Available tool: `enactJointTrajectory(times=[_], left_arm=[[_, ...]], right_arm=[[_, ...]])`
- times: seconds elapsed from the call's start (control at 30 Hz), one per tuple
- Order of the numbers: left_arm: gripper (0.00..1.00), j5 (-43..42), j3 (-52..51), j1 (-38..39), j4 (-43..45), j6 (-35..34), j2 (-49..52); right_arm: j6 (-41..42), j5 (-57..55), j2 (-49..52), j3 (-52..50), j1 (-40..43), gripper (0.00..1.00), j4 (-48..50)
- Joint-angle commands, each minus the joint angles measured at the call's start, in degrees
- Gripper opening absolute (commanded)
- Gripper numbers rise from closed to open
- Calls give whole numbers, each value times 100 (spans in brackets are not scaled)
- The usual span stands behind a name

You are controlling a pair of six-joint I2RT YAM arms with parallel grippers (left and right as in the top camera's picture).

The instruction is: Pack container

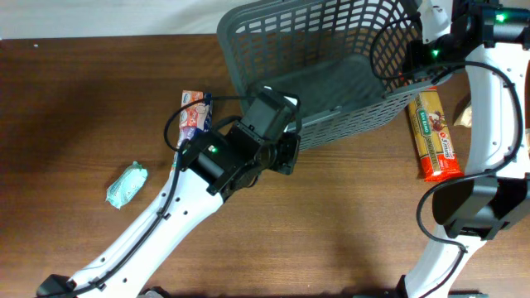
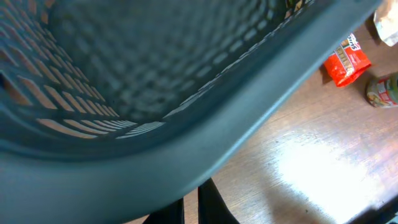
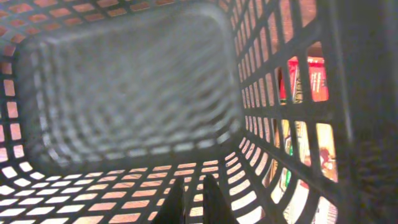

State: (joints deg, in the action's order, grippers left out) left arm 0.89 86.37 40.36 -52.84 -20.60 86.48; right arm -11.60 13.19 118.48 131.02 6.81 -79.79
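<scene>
Overhead: the container (image 1: 331, 37) sits tipped, its opening towards me, and I see no goods inside. My left claw (image 1: 286, 156) is hard against its near rim; my right claw (image 1: 421, 51) is at the rim on the opposite side. A long red-yellow packet (image 1: 435, 132) lies on the table (image 1: 348, 215) just below the right claw, outside the container wall. A colourful packet (image 1: 195, 112) lies beside the left arm, behind the claw. A green pack (image 1: 127, 184) is well apart from it.

Left wrist cam: the container rim runs right across, just ahead of the fingers (image 2: 217, 208). Can't tell if they pinch the rim or only sit under it. Beyond the rim, to the claw's right, are the red packet's end and a small tin (image 2: 380, 92).

Right wrist cam: I'm looking straight into the container, floor bare, lattice all round. Fingers (image 3: 174, 202) are low in view; can't tell if anything is clamped.

My read: we're at the start, setting or steadying the container, nothing packed yet. Next move, prob.: free one claw, open it wide, go for a packet. The red-yellow one is nearest the right claw. Take it across its narrow width near the middle, then lift clear of the rim before lowering in
</scene>
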Motion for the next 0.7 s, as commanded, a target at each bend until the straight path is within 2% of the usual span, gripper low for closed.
enactJointTrajectory(times=[0.0,0.33,0.67], left_arm=[[2,107,90,-173,33,24,20],[2,109,90,-584,35,28,20],[2,219,90,-684,103,92,20]], right_arm=[[-15,-31,61,-35,-146,4,-96],[-13,-507,61,-31,-610,4,-249],[7,-505,-15,-28,-645,4,-507]])
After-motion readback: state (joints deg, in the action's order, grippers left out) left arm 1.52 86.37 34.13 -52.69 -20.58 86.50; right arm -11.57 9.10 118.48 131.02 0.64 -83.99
